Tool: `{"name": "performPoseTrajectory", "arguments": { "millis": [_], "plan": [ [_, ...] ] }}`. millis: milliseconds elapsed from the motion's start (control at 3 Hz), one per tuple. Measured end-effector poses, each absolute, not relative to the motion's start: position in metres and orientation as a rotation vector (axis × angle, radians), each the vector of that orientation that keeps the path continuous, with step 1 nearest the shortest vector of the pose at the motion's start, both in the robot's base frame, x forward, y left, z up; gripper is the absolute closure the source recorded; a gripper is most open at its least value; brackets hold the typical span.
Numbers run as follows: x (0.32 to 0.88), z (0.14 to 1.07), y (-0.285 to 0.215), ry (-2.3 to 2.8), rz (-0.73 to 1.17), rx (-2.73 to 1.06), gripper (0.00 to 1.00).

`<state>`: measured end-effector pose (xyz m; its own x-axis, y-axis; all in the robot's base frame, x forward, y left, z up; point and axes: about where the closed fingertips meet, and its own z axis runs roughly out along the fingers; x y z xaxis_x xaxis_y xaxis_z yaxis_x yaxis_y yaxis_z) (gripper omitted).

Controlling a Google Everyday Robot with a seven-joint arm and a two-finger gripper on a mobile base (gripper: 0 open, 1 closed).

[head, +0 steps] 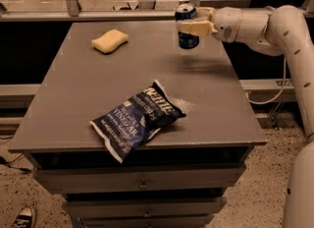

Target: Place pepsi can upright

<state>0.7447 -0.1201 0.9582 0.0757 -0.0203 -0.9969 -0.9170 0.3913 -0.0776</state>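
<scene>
pepsi can [188, 41]: dark blue with a silver top, held roughly upright with the top up, over the far right part of the table. It looks lifted off the surface, with a faint shadow on the tabletop just below it.
gripper [190, 25]: comes in from the right at the far right edge of the table, its pale fingers [192, 26] clamped across the middle of the can.
arm [274, 23]: white, jointed; runs right from the gripper, bends, then drops down the right edge of the scene.
table [147, 72]: grey flat top, wider on the near side as seen.
sponge [110, 41]: yellow, lying flat on the far left part of the table, well apart from the can.
chip bag [140, 118]: dark blue, crinkled, white lettering; lies flat near the middle of the near edge, one corner overhanging that edge. Well apart from can and sponge.
drawers [142, 183]: stacked under the tabletop on the near face, small pulls at centre.
shoe [22, 218]: dark with white trim, on the speckled floor at the near left corner.
</scene>
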Motion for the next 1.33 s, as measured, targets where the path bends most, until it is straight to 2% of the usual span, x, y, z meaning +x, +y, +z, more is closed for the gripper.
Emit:
{"name": "performPoseTrajectory", "arguments": {
  "millis": [667,1000,1333],
  "plan": [
    [0.744,0.924,-0.124,1.322,0.909,-0.9,1.0],
    [0.743,0.917,-0.122,1.296,0.941,-0.89,0.83],
    [0.741,0.912,-0.122,1.279,0.955,-0.884,0.6]
  ]
}}
